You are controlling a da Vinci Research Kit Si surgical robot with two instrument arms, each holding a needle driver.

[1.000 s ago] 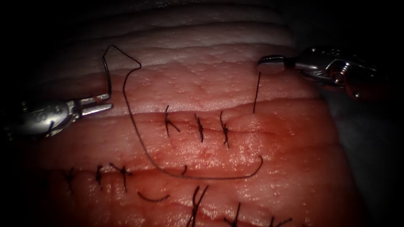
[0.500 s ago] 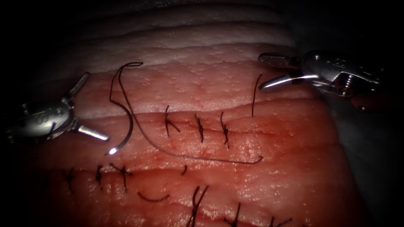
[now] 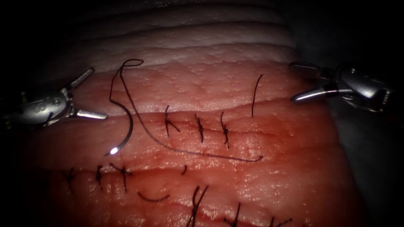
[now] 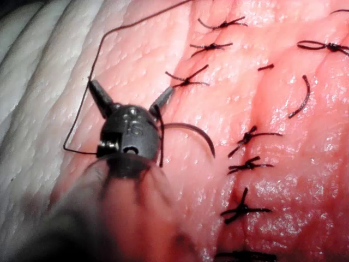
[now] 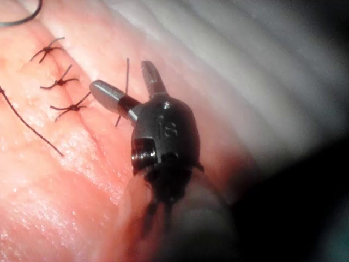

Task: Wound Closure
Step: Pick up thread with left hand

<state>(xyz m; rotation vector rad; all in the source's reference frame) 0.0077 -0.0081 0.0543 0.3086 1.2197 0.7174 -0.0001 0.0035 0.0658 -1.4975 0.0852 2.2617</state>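
The curved needle (image 3: pixel 130 126) lies loose on the tissue (image 3: pixel 235 84), left of the three stitches (image 3: pixel 200 128), its bright tip toward the front. Its thread (image 3: pixel 189 153) loops up behind it and trails right along the tissue. My left tool (image 3: pixel 97 93) stands open just left of the needle, holding nothing. In the left wrist view the left tool (image 4: pixel 131 87) is spread wide, with the needle (image 4: pixel 196 134) beside it. At the right edge my right tool (image 3: pixel 293 82) is open and empty. A short thread end (image 3: pixel 256 94) stands free left of it. The right wrist view shows that thread end (image 5: pixel 127 68) between the spread right tool (image 5: pixel 121 75).
The sutured cut (image 3: pixel 269 132) runs across the tissue. Further rows of older stitches (image 3: pixel 123 172) and a loose cut thread piece (image 3: pixel 153 197) lie nearer the front. Pale ridged tissue (image 3: pixel 189 38) rises behind.
A second ago the left tool gripped the needle and the right held the thread end. Both opened; the needle dropped onto the tissue. The right tool has since drawn back to the right.
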